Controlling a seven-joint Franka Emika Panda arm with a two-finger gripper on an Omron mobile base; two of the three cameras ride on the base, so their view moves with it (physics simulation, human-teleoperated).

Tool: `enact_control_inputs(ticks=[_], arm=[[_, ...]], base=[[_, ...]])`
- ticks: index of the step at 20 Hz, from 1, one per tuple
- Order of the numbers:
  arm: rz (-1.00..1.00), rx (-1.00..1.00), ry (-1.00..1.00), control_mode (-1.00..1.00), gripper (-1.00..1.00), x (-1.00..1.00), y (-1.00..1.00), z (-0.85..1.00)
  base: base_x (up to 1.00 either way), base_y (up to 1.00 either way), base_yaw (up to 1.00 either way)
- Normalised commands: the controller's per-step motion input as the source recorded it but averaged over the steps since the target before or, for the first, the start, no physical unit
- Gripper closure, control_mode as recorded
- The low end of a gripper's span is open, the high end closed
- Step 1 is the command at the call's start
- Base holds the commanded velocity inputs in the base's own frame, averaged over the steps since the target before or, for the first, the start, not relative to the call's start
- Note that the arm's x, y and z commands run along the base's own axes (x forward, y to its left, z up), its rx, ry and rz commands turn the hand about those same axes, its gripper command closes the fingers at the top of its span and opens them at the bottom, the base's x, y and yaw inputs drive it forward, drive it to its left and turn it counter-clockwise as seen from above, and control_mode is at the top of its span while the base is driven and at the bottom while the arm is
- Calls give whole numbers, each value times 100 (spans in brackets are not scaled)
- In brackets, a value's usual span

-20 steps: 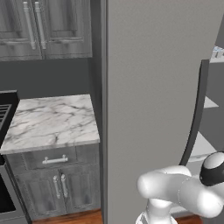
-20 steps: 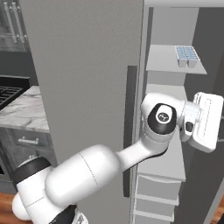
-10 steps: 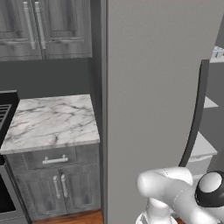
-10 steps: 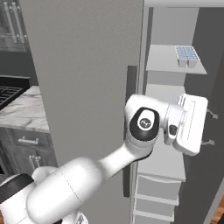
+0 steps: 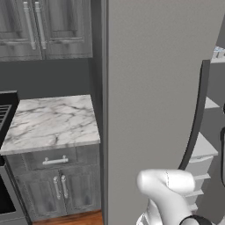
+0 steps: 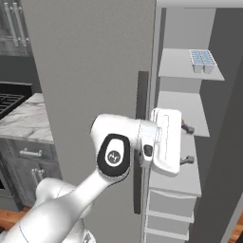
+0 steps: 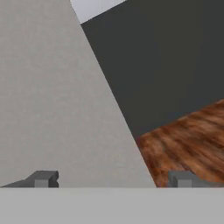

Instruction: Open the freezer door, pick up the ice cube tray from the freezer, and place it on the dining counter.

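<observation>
The pincer (image 6: 186, 144) stands wide and empty before the freezer's middle shelves. The ice cube tray (image 6: 203, 60) sits well above it on the top shelf. Reaching up, the arm could clip a shelf edge or nudge the freezer door (image 6: 90, 85).

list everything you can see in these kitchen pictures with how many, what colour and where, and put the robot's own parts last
Matte grey fridge door: one, grey, shut, centre.
Curved dark grey door handle: one, on door's right edge.
Small ice cube tray: one, light blue cells, upper freezer shelf.
Freezer shelves: several, pale grey, stacked inside.
Narrow marble-topped cabinet: one, white-grey top, left.
Dark grey wall cupboards: upper left.
Wood floor: brown.
White robot arm: one.
Gripper: one, open, empty, beside the shelves.
</observation>
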Motion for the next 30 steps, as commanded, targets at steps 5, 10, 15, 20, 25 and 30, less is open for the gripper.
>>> enact_control_inputs(ticks=[5, 10, 15, 20, 25, 30], arm=[[22, 0, 13, -100, -100, -34, 76, 17], [23, 0, 11, -100, -100, -39, 80, 10], [25, 0, 13, -100, -100, -32, 80, 4], [27, 0, 13, -100, -100, -30, 67, 1], [28, 0, 12, -100, -100, -24, 67, 0], [30, 1, 10, -100, -100, -2, 57, 0]], base=[[0, 0, 0], [0, 0, 0], [0, 0, 0], [0, 0, 0], [0, 0, 0], [0, 0, 0]])
